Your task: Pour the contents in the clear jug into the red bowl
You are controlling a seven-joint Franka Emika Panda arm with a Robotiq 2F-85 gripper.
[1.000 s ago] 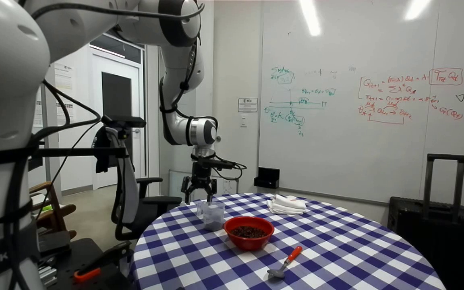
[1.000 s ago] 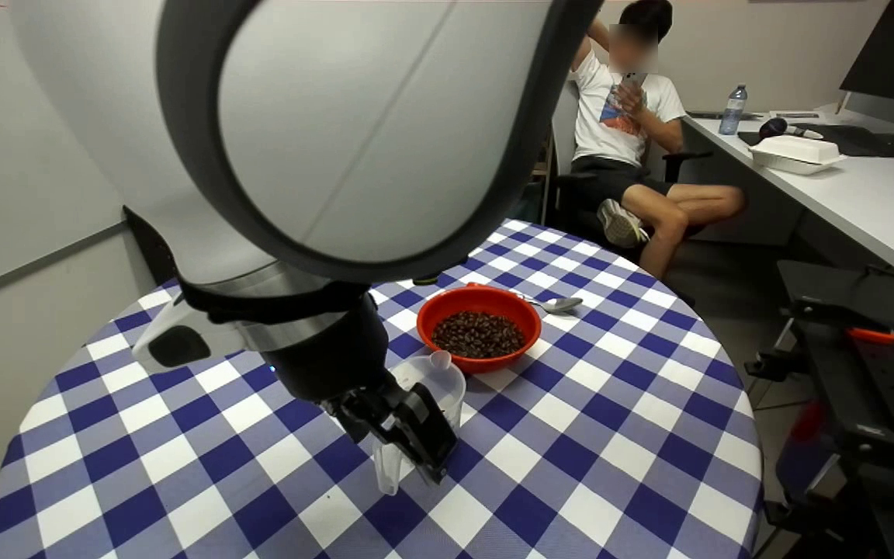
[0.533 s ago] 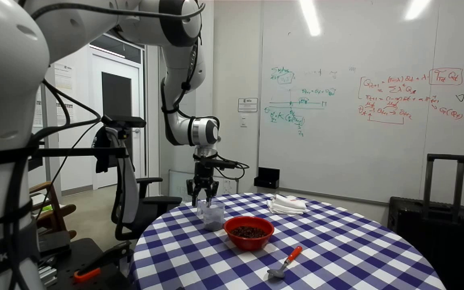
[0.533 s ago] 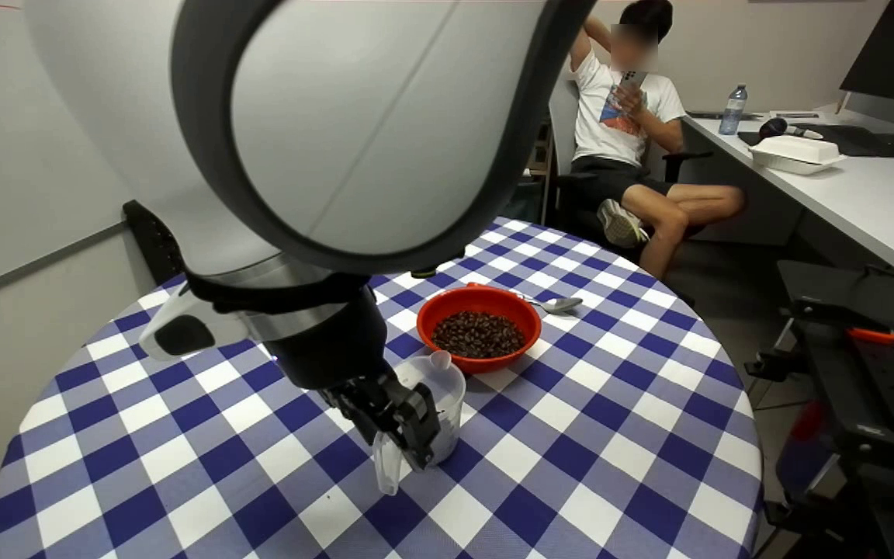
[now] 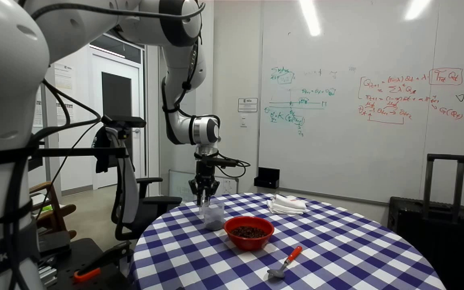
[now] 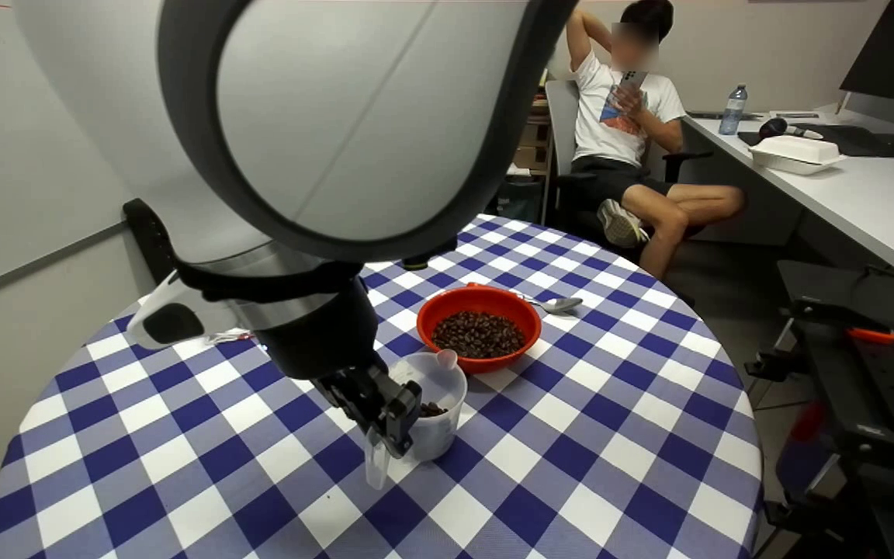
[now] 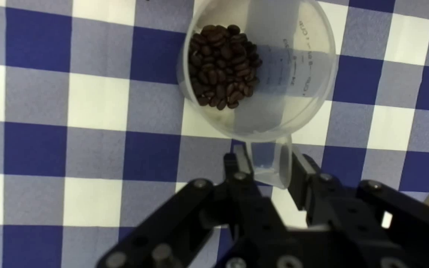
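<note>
The clear jug [image 7: 292,115] stands upright on the checked tablecloth, with dark beans [image 7: 222,69] heaped at one side of its bottom. Its handle lies between the black fingers of my gripper [image 7: 269,154], which is shut on it from both sides. Close beside the jug sits the red bowl [image 5: 249,243], also partly filled with dark beans. In an exterior view the jug [image 6: 439,439] is partly covered by the gripper [image 6: 387,444], with the handle's lower end hanging below the fingertips. The red bowl is out of the wrist view.
A spoon with a red handle [image 5: 294,254] lies past the bowl on the round table. Folded white cloths [image 5: 286,205] are near the table's far edge. A seated person [image 6: 625,116] is beyond the table, and an office chair [image 5: 135,205] stands beside it.
My gripper has moved in at the jug's handle and its fingers have come together on it. The jug has turned slightly, and beans inside now show in an exterior view.
</note>
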